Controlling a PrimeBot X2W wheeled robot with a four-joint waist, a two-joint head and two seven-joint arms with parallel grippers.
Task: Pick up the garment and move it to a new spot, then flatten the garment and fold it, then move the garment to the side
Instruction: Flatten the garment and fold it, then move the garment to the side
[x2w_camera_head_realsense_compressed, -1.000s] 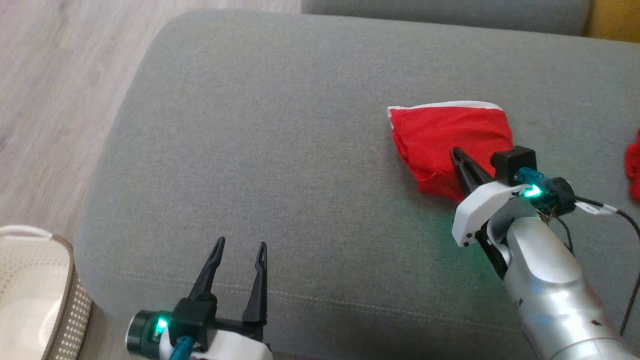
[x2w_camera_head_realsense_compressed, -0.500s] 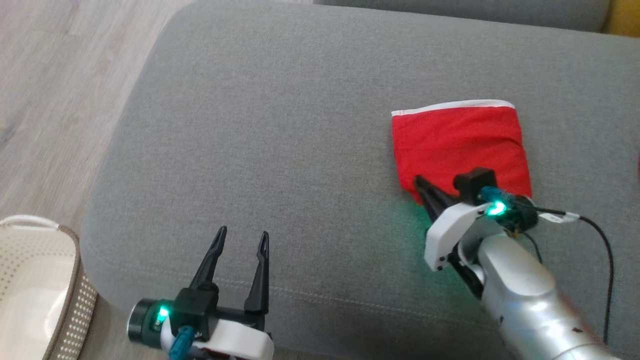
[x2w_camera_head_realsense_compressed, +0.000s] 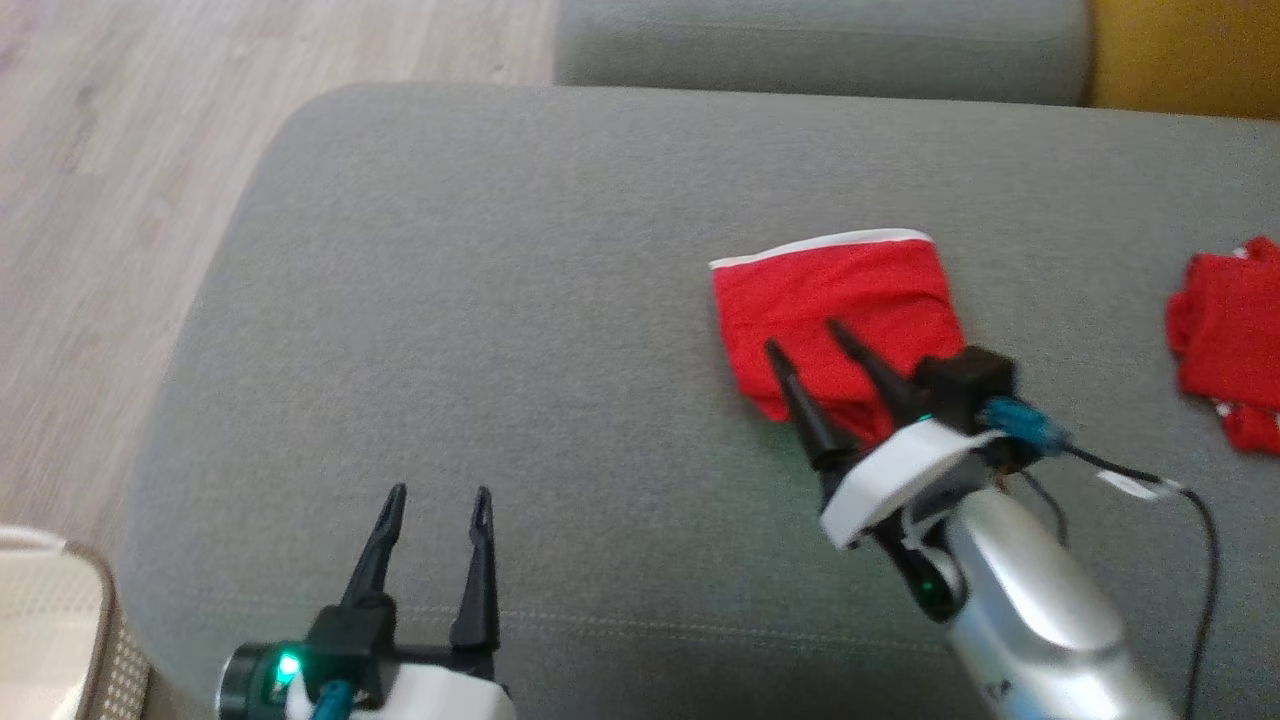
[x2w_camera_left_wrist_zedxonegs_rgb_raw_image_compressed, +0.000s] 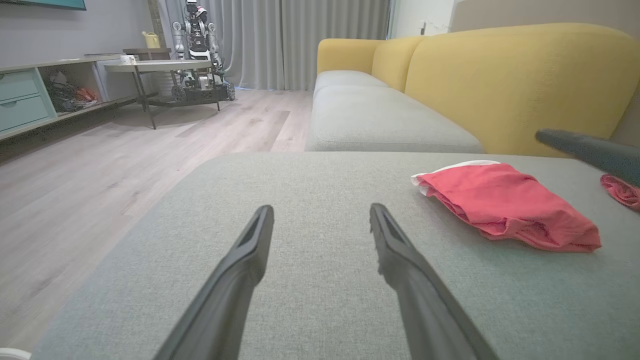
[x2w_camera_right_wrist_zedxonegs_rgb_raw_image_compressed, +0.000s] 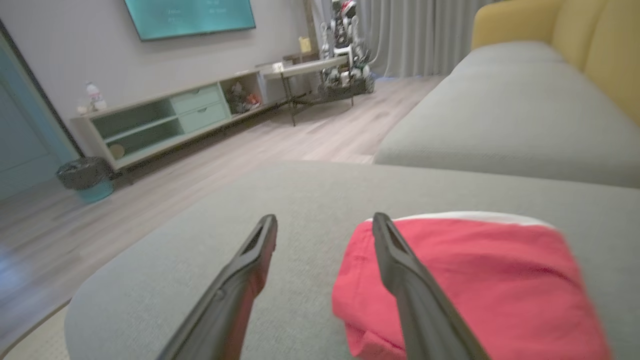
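The head view takes in the grey cushion from above. Toward its right edge a second red cloth lies in a bundle, and off its near left corner stands a pale basket. The left wrist view shows that cloth only as a sliver, yet it adds the yellow backrest behind the cushion and another robot by a round table across the floor. The right wrist view adds a wall screen, a low cabinet and a dark bin beyond the cushion's far left.

Count: 2 red cloths, 2 grey cushions with the further one behind, 1 basket, and 2 sets of jaws with 2 dark fingers each.

The garment, folded red with a white band along its far edge, lies flat on the cushion's right half. The right jaws are spread apart at its near left corner. From above, both fingers overlap the red. In the right wrist view 1 finger crosses the cloth's left edge and the other lies over bare cushion. I cannot tell whether they touch the cloth. The left jaws stand wide, fingers over the cushion's near left part, well apart from the garment.
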